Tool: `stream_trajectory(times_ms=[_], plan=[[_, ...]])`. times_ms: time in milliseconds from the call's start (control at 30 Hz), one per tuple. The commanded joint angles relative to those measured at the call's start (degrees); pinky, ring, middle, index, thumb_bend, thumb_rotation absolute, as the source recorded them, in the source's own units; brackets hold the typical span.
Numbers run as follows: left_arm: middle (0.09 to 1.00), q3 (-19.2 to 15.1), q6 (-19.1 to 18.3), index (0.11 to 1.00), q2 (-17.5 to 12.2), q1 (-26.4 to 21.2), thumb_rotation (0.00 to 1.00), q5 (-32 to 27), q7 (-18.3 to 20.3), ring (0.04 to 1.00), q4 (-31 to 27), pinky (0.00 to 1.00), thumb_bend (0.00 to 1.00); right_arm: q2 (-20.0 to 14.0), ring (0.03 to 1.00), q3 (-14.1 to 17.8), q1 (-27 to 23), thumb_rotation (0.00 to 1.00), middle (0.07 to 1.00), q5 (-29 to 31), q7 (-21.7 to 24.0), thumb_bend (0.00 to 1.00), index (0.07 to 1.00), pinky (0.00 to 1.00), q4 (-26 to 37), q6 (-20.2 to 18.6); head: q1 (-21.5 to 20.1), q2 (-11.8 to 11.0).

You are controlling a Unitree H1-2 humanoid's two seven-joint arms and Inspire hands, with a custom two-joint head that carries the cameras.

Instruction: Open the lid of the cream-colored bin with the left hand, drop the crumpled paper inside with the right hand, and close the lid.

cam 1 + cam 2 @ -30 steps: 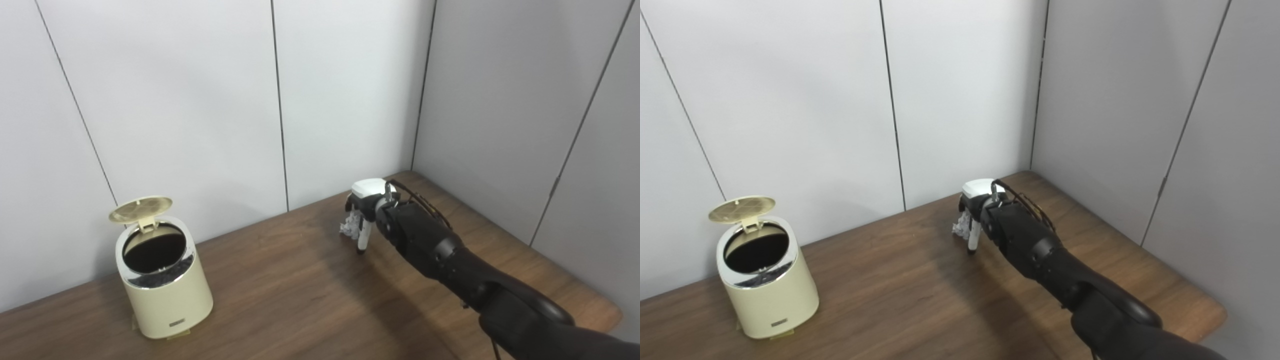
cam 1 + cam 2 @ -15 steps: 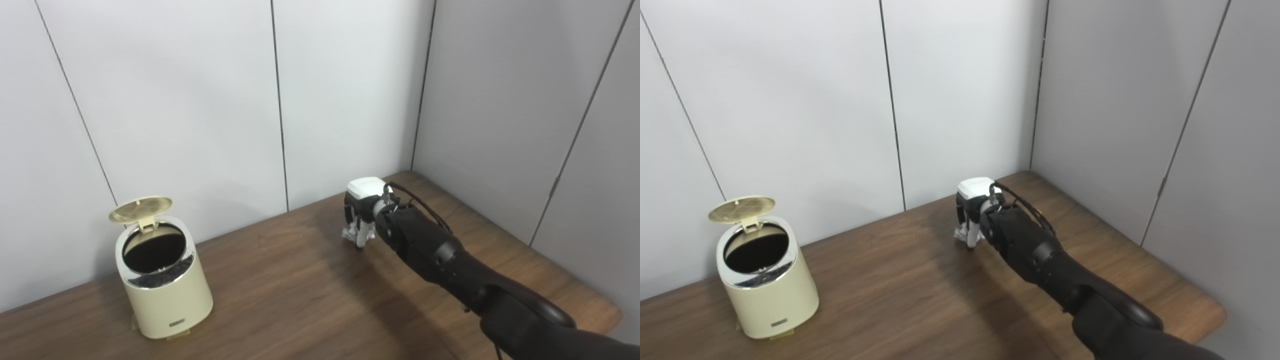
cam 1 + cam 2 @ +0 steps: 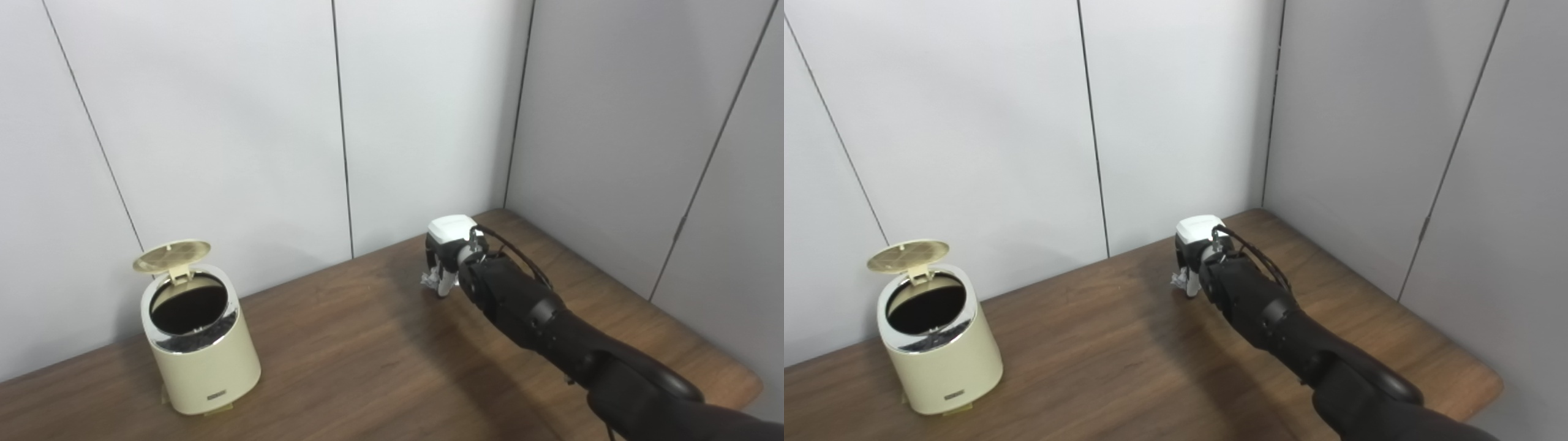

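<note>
**Q:** Cream-coloured bin (image 3: 202, 352) — where does it stand, and is it ready?

**A:** It stands at the table's (image 3: 367, 367) left, near the wall. Its lid (image 3: 172, 255) is tipped up and back, so the dark opening faces upward to take the paper. No left hand is in view.

**Q:** And the paper?

**A:** The crumpled paper (image 3: 431, 278) sits well apart from the bin, at the far right of the table. The right hand (image 3: 445, 257) reaches down over it, fingers curled around it from above — seemingly gripping it, though they hide most of it.
</note>
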State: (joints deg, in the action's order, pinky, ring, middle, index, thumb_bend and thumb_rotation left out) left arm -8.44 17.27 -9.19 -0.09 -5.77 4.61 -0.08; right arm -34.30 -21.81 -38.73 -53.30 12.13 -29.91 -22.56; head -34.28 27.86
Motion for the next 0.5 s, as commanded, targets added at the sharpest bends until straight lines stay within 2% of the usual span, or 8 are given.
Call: stream_trajectory(times_ms=[0, 200, 267, 333, 467], plan=[[0.808, 0.4, 1.1, 0.808, 0.9, 2.0, 0.84, 0.8, -0.7, 0.786, 1.6, 0.68, 0.6, -2.2, 0.415, 0.5, -2.9, 0.0, 0.49, -1.0, -0.1, 0.52, 0.5, 0.33, 2.8, -0.7, 0.2, 0.1], [0.805, 0.7, 1.1, 0.808, 1.6, 2.0, 0.83, 0.5, -0.7, 0.783, 1.6, 0.68, 0.62, -3.0, 0.462, 0.7, -3.7, 0.0, 0.522, -1.1, 3.8, 0.52, 0.464, 0.38, 7.7, -1.1, 2.4, 0.4], [0.798, 0.9, 1.5, 0.803, 1.8, 2.2, 0.82, 0.4, -0.5, 0.772, 1.3, 0.67, 0.61, -3.3, 0.448, 0.2, -4.1, 0.0, 0.499, -2.0, 5.3, 0.52, 0.482, 0.36, 9.7, -1.0, 3.5, 0.9], [0.801, 1.1, 1.8, 0.802, 2.0, 2.4, 0.81, 0.4, -0.3, 0.774, 0.8, 0.67, 0.59, -3.6, 0.395, -0.4, -4.5, 0.0, 0.463, -3.3, 7.9, 0.52, 0.51, 0.3, 12.2, -1.7, 5.1, 1.3], [0.821, 1.5, 2.4, 0.816, 2.7, 2.7, 0.82, 2.5, -1.2, 0.797, -0.4, 0.69, 0.57, -3.8, 0.374, 0.3, -4.6, 0.0, 0.455, -2.8, 12.1, 0.52, 0.518, 0.29, 17.6, -1.3, 6.6, 1.6]])
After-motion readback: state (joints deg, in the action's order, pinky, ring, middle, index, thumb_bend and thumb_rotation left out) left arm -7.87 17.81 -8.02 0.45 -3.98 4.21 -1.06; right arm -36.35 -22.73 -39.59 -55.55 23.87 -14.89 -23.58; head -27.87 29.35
